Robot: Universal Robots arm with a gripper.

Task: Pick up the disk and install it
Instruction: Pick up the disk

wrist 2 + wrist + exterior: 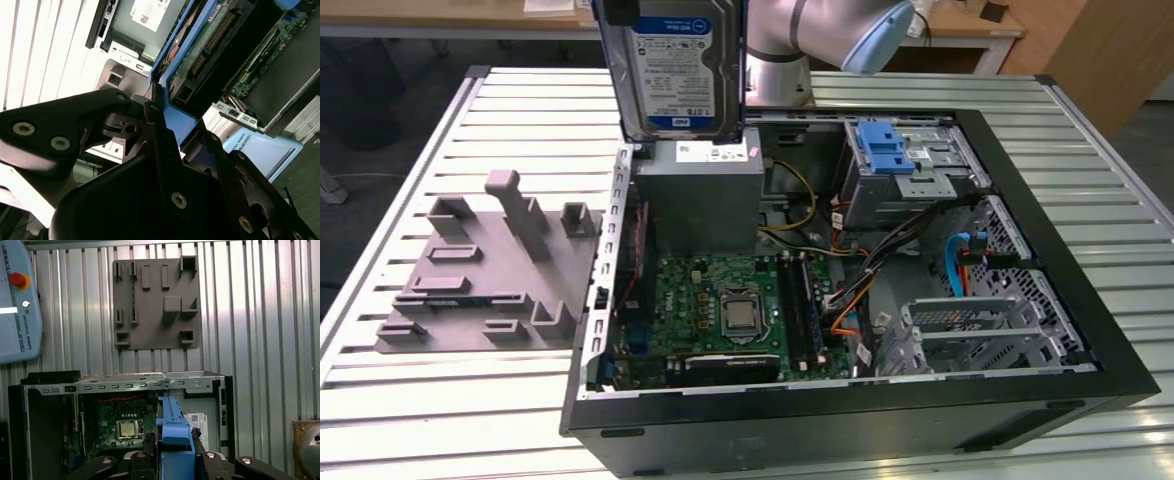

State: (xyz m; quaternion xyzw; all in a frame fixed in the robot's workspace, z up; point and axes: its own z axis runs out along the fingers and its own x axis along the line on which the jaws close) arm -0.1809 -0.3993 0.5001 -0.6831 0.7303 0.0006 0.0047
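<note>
Disk (678, 70) upright, w/ jaws clamped on its blue bracket (175, 435), held just above grey box (698, 195) in open PC case (854, 400) on slatted surface (520, 120)

You are looking at one disk (680, 75), one open computer case (854, 412), one fixture plate (467, 292), one slatted table (534, 110), one power-supply box (698, 200), one blue latch (887, 150).

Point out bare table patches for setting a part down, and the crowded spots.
Bare table slats lie nearer the camera than the grey fixture plate, beyond it, and beside the computer case at the exterior view's right. Inside the case is crowded; the disk hangs over it.
</note>
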